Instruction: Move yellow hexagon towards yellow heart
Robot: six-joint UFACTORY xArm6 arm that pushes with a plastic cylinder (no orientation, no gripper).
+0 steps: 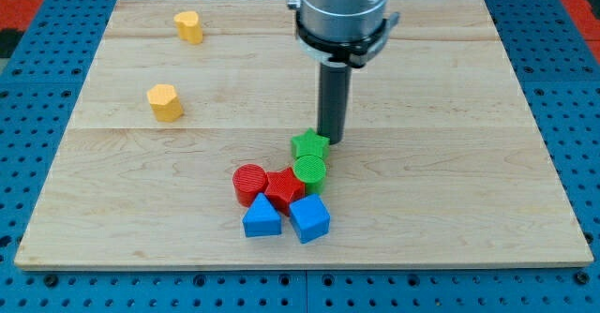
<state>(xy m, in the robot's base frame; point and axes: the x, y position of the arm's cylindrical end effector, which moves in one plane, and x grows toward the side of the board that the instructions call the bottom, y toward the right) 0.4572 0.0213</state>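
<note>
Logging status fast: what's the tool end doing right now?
No gripper, holds nothing: my tip rests by the green star, far from the yellow hexagon.

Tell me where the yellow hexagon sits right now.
The yellow hexagon is on the board's left side, below the yellow heart and well apart from the block cluster where my tip is.

My arm (342,8) comes down from the view's top, upright, its grey collar ending in the straight dark rod (334,102); my tip (332,141) rests low, right of centre.
</note>
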